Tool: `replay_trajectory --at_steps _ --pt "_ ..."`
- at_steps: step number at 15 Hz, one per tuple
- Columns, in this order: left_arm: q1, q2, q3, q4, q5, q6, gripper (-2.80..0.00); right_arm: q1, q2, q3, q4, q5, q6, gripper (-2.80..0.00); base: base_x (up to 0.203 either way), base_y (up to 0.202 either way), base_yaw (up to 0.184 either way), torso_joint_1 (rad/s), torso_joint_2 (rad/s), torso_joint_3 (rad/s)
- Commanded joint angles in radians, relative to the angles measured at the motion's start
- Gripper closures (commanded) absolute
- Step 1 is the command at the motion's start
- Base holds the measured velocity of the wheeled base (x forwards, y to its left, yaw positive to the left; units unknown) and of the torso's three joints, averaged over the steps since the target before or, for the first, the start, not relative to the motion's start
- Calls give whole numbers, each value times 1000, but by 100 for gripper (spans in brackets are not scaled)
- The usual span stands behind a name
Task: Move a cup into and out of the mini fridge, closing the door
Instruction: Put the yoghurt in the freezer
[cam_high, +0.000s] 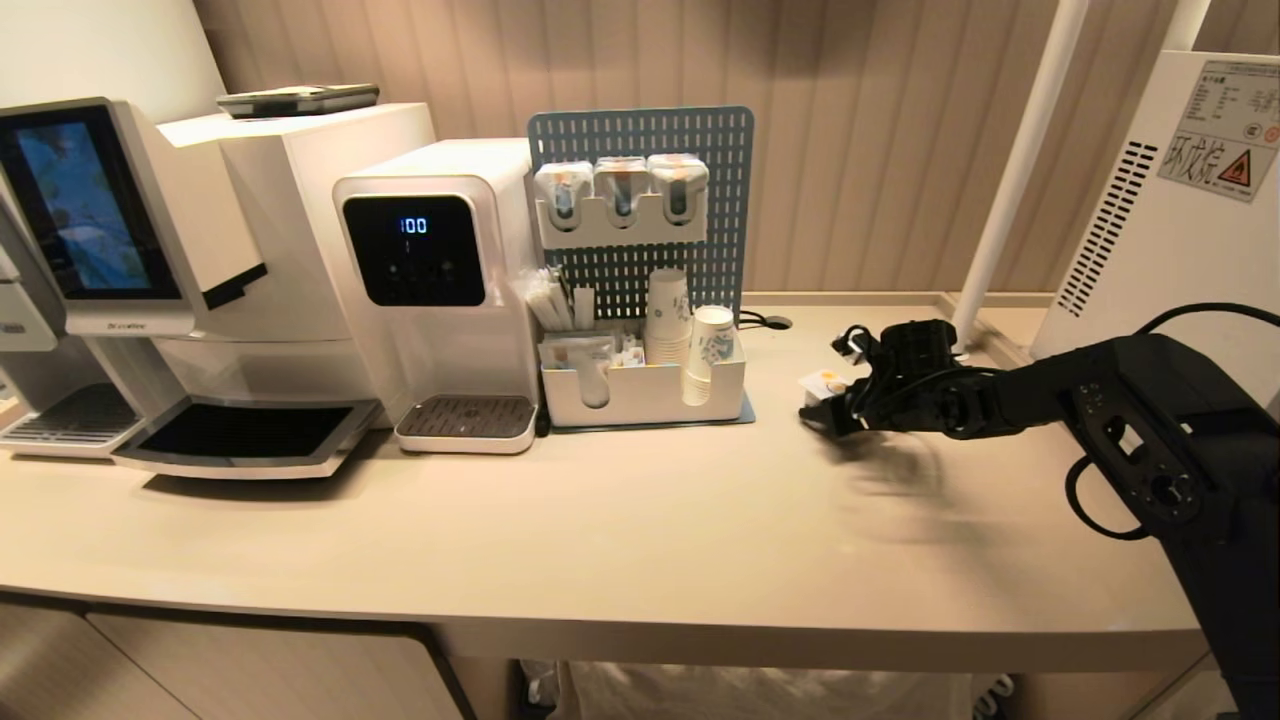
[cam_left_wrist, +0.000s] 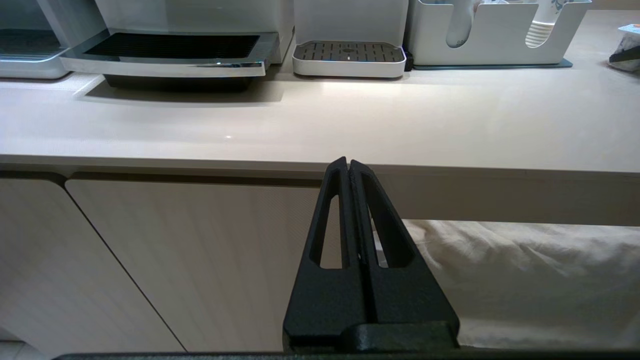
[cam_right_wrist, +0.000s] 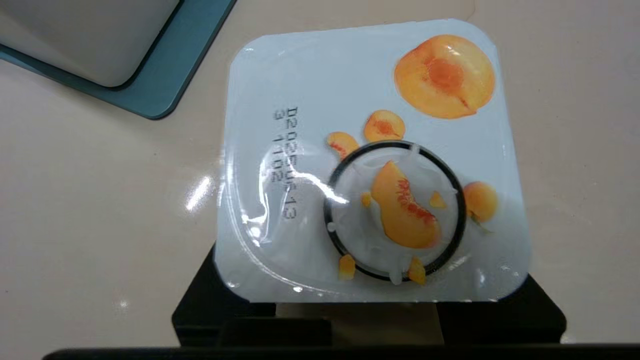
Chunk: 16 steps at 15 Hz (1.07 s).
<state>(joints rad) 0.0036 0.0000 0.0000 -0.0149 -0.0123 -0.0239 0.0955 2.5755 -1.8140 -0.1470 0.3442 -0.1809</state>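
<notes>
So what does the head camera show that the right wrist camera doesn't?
Only the head view shows the fridge, the coffee machine, the water dispenser, the paper cups and the right arm reaching to the cup. Only the right wrist view shows the cup lid close up: peach pictures and a printed date. Both show the counter and the blue base of the rack.

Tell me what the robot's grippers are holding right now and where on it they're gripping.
The right gripper is around the sides of the peach yogurt cup below its foil lid, but a firm grip cannot be told. The left gripper is shut and empty.
</notes>
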Motion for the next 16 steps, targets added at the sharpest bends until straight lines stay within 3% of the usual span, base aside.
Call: replay_trajectory --at_steps 1,8,16 --pt "-1 2 0 0 0 -1 0 -3 -12 8 -1 2 -2 0 0 0 0 0 0 0" --pt "-1 2 0 0 0 -1 0 -62 -296 249 -10 30 20 0 0 0 0 0 0 0" --pt "-1 2 0 0 0 -1 0 -141 -1123 884 -11 127 22 0 0 0 0 0 0 0"
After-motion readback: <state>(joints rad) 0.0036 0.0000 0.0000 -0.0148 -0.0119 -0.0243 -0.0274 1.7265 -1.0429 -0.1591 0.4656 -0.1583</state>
